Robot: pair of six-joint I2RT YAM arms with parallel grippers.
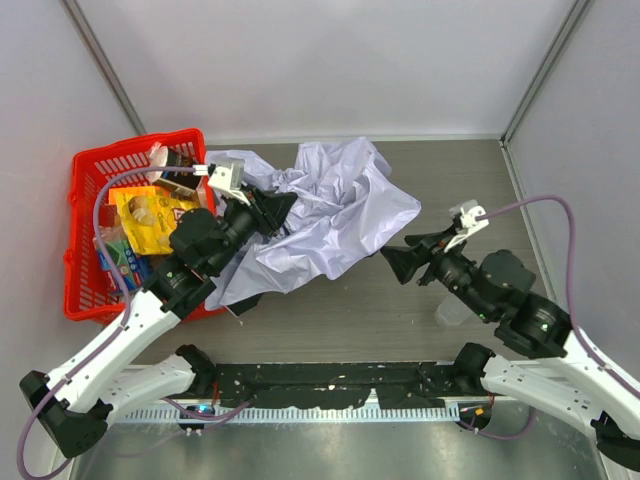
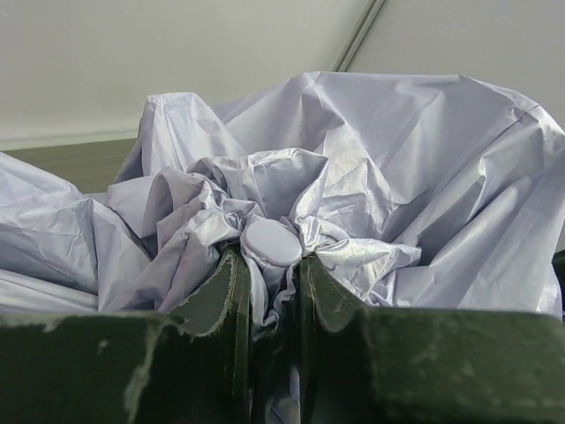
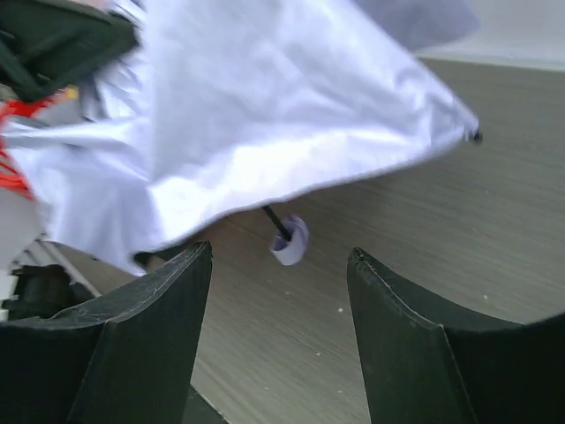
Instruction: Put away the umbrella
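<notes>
The umbrella (image 1: 335,215) is held up as a crumpled, pale lavender-grey canopy over the middle of the table. My left gripper (image 1: 275,208) reaches in from the left and is shut on bunched fabric just under the round cap (image 2: 272,243) at the canopy's top. Both of its fingers (image 2: 216,296) press into the folds. My right gripper (image 1: 398,252) hovers open just off the canopy's right edge, holding nothing. In the right wrist view a small lavender knob (image 3: 290,238) on a thin black shaft pokes out below the canopy (image 3: 265,115), just ahead of the open right gripper (image 3: 279,252).
A red plastic basket (image 1: 80,230) holding yellow snack packets (image 1: 150,215) stands at the left, behind my left arm, with the canopy's left edge against it. White walls close in the table at the back and on both sides. Bare wood table (image 1: 350,310) lies in front of the umbrella.
</notes>
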